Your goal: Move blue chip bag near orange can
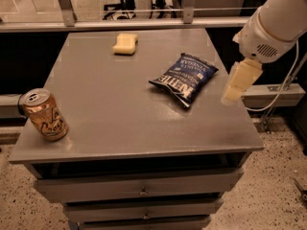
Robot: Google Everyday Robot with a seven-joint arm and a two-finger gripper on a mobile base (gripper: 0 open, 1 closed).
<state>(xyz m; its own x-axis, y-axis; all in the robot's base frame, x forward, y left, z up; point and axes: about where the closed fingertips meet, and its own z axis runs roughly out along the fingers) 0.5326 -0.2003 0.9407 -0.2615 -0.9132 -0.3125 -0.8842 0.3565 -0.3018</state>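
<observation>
The blue chip bag (183, 79) lies flat on the grey table (120, 123), right of the middle, with its white lettering facing up. The orange can (44, 115) stands upright at the table's front left corner, far from the bag. My gripper (232, 94) hangs from the white arm (271, 25) over the table's right edge. It is just right of the bag, apart from it, and holds nothing.
A pale yellow sponge (125, 43) lies near the table's back edge. Drawers (141, 190) sit below the table top. A metal rail (124, 24) runs behind the table. A white cable (283, 87) hangs at the right.
</observation>
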